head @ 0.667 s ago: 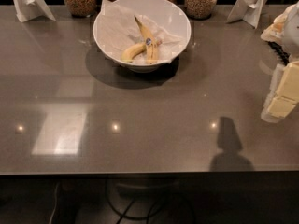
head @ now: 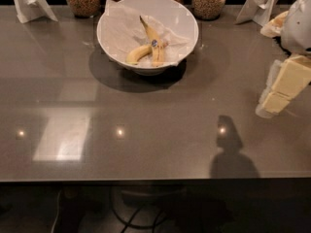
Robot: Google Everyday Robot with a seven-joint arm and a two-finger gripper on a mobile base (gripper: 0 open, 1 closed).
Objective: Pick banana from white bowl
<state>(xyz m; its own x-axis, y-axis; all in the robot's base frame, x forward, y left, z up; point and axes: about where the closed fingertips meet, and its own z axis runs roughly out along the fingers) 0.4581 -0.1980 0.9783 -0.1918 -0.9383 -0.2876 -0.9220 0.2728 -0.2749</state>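
At the right edge of the frame, the claw hangs above the table, angled down and leftward beneath the pale arm; it is wide apart. Upper centre, well apart from it, the banana lies in the white bowl.

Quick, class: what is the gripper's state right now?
Gripper: at the right edge over the table, fully open; not holding the banana, which lies in the white bowl.
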